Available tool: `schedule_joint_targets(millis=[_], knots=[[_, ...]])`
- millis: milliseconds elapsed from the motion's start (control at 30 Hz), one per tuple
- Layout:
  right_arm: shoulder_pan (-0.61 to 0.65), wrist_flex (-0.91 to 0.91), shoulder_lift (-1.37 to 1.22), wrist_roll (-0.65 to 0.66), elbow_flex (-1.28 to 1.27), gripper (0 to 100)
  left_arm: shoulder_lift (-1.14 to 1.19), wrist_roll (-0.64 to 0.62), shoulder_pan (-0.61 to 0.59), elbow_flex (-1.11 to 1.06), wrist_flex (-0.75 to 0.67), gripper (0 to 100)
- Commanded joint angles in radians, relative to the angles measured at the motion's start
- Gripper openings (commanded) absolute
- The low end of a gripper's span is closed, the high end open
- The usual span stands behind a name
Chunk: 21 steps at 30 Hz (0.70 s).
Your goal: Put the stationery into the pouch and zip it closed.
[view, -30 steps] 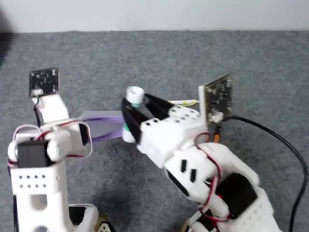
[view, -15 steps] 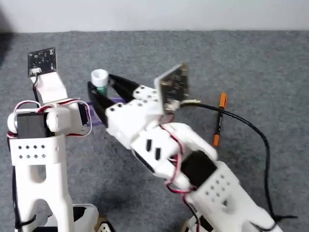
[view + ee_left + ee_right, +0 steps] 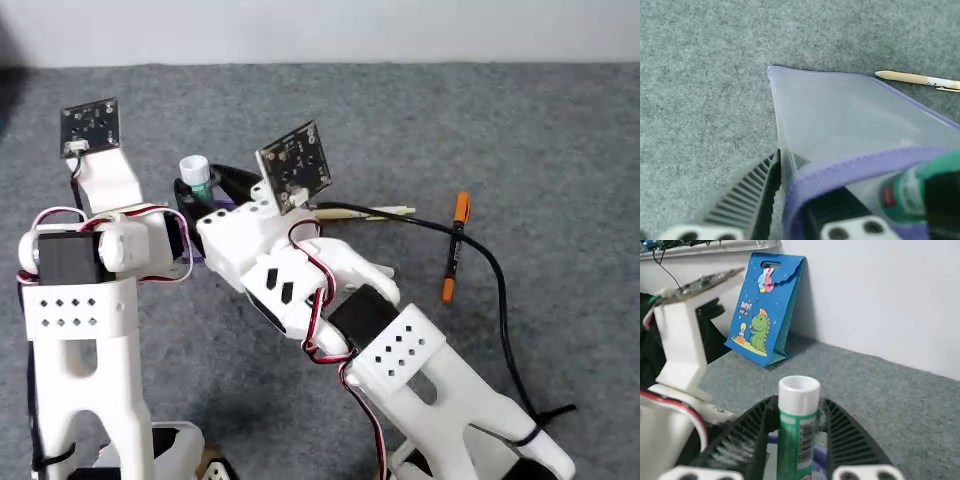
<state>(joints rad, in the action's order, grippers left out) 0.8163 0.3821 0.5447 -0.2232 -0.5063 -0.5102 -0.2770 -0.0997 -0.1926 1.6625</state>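
Note:
My right gripper is shut on a green glue stick with a white cap, held upright just beside the left arm. In the right wrist view the glue stick stands between the black fingers. My left gripper is shut on the purple-trimmed edge of the clear pouch, holding its mouth up. The glue stick hangs at that purple rim. A cream pencil and an orange pen lie on the grey carpet to the right.
The right arm's body crosses over the pouch and hides most of it from above. A blue gift bag leans on the white wall behind the left arm. A black cable runs across the carpet near the pen.
The right arm has swung left with the glue stick, from the table's middle to the pouch mouth by the left arm. The left arm shifted slightly up early on.

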Motion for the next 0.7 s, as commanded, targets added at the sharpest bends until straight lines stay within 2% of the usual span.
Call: schedule_joint_targets(millis=[0,100,333,533,667], knots=[[-0.016,-0.016,0.035,0.023,0.0,17.3,0.003,-0.012,-0.005,0.05,0.005,2],[-0.016,-0.004,0.081,0.023,0.003,15.5,0.003,-0.012,-0.005,0.048,0.005,2],[-0.016,0.157,0.228,0.023,0.005,11.0,0.003,-0.012,-0.005,0.048,0.005,2],[-0.015,0.237,0.263,0.023,-0.003,0.4,0.003,-0.012,-0.005,0.048,0.005,2],[-0.012,0.274,0.263,0.018,-0.003,0.8,0.003,-0.012,-0.005,0.047,0.005,2]])
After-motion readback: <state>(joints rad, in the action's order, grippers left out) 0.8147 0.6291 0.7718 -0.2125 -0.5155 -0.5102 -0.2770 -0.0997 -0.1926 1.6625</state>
